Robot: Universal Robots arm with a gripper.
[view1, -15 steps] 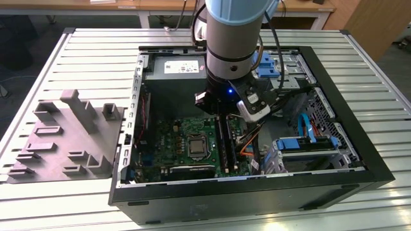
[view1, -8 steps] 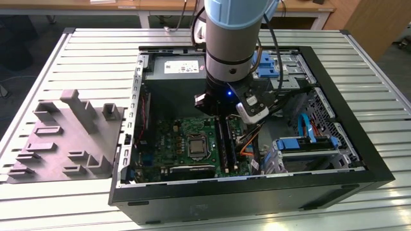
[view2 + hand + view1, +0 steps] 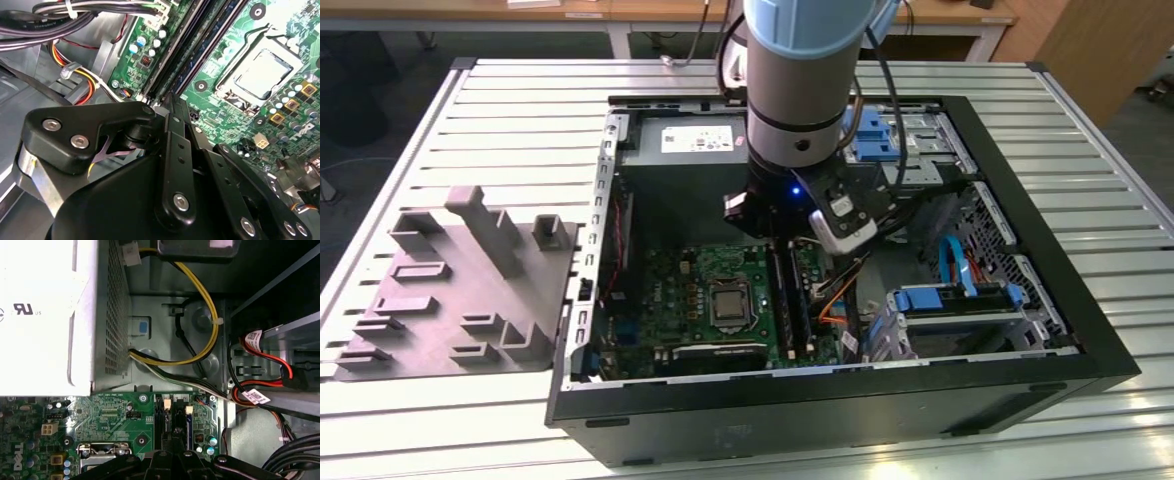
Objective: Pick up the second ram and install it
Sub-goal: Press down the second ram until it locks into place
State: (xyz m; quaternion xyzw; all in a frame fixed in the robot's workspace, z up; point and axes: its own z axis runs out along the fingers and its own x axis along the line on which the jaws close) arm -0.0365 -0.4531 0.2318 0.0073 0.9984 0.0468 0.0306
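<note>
We see the arm (image 3: 787, 90) reaching down into the open case (image 3: 841, 400), which lies on its side on the slatted table (image 3: 480, 120). The gripper (image 3: 781, 240) hangs just above the green board (image 3: 680, 290), over the long black slots (image 3: 783, 300) that run beside the processor socket (image 3: 724, 300).

In the second wrist view the gripper (image 3: 172, 102) has its black fingers (image 3: 175, 135) drawn narrow, tips close together right over the slots (image 3: 200, 45). No ram stick sits between the tips. Dark sticks seem to lie in the slots below, but we cannot pick out the second ram for sure.

In the first wrist view the fingers (image 3: 172, 462) stand at the slot ends (image 3: 172, 415), with the power supply (image 3: 45, 315) and yellow cables (image 3: 205, 300) beyond.

On the table, at the exterior view's left of the case, a grey fixture (image 3: 454, 290) rests.
</note>
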